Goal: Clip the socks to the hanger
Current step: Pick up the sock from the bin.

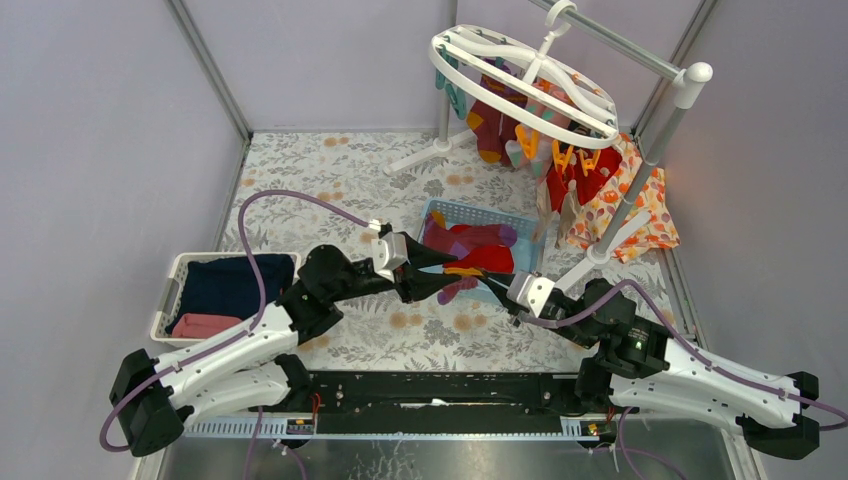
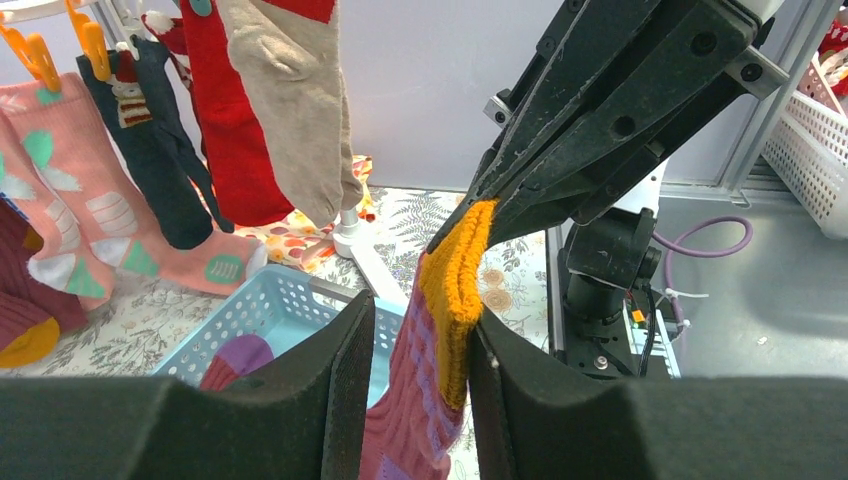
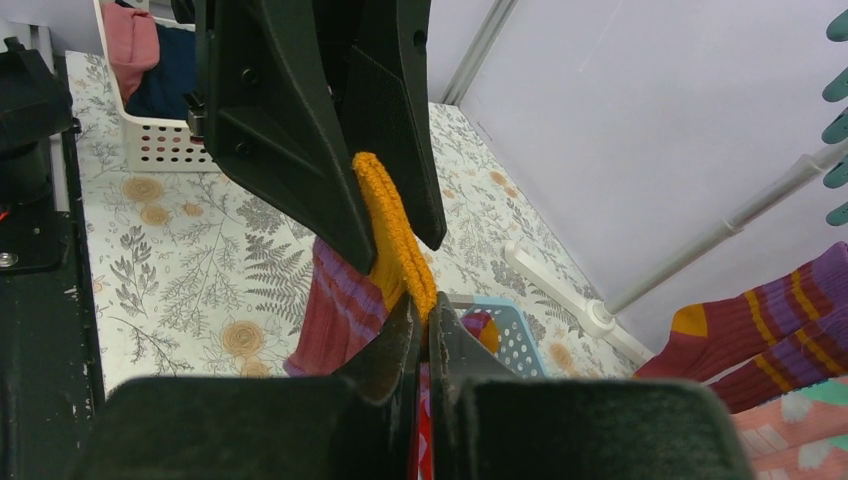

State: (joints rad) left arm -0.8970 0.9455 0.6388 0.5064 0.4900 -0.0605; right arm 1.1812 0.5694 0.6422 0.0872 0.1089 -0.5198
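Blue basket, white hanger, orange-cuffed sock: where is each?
Blue basket (image 1: 485, 211), top view, far rim.
White hanger (image 1: 443, 44), top view, ring's left end.
Orange-cuffed sock (image 2: 455, 290), left wrist view, orange cuff.

2 white arms (image 1: 225, 350) with black joints, purple cables (image 1: 250, 250) and black, seemingly plastic hands (image 2: 422, 330).

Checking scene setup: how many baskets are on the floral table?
2: a light blue basket mid-table holding socks, and a white basket at its left edge holding navy and pink cloth. A second white basket shows outside the frame in the left wrist view.
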